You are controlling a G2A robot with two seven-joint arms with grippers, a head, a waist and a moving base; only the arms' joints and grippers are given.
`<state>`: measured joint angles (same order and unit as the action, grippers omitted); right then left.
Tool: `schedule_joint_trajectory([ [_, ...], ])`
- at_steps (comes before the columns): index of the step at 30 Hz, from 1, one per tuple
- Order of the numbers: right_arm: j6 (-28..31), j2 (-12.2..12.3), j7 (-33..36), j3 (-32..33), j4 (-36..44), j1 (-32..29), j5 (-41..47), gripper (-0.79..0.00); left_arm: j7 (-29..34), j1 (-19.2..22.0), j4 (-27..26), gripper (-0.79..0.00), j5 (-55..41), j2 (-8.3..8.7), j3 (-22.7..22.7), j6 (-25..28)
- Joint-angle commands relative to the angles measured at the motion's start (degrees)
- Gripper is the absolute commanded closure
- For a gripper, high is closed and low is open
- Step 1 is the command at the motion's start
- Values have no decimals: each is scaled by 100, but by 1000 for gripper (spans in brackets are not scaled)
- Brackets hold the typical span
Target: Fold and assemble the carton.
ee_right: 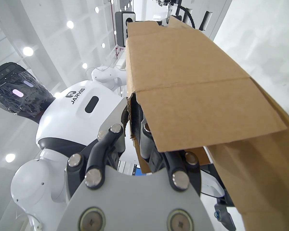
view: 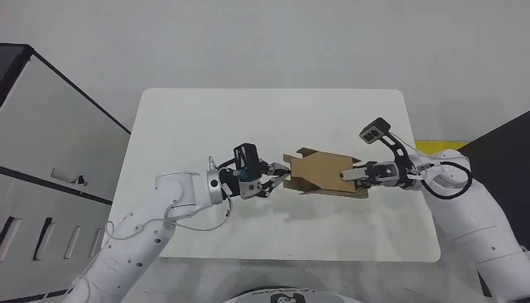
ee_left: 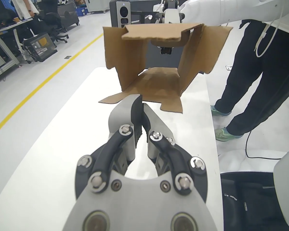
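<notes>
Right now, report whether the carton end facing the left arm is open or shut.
Open: the carton shows a hollow inside, flaps splayed outward.

Top view: high over both arms, facing straight down at the table [view: 248, 121]; distant, wide.

Left wrist view: just behind the left gripper [ee_left: 141, 103], looking out along its fingers; carton [ee_left: 159, 82] close ahead of the fingertips.

Right wrist view: behind the right gripper [ee_right: 134, 123], angled up at the ceiling; carton hard against the fingers.

All three views share the carton.
</notes>
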<state>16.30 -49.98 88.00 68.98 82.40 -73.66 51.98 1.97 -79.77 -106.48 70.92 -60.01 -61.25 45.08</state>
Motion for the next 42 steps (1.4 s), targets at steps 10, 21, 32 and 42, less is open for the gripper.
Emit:
schedule_joint_trajectory([
  [10, 0, -36, 0, -39, -37, 30, -146, 0, 26, 99, -30, 0, 30, -21, 155, 46],
  [21, 1, -89, -1, 38, 3, -38, -232, 0, 31, 129, -161, 0, 90, -35, 290, 71],
  [32, 0, -148, 0, 62, 60, -93, -366, 0, 82, 222, -162, 0, 163, -63, 485, 90],
  [42, 0, -174, 0, 9, 58, -72, -452, 0, 203, 276, -168, 0, 239, -82, 584, -38],
])
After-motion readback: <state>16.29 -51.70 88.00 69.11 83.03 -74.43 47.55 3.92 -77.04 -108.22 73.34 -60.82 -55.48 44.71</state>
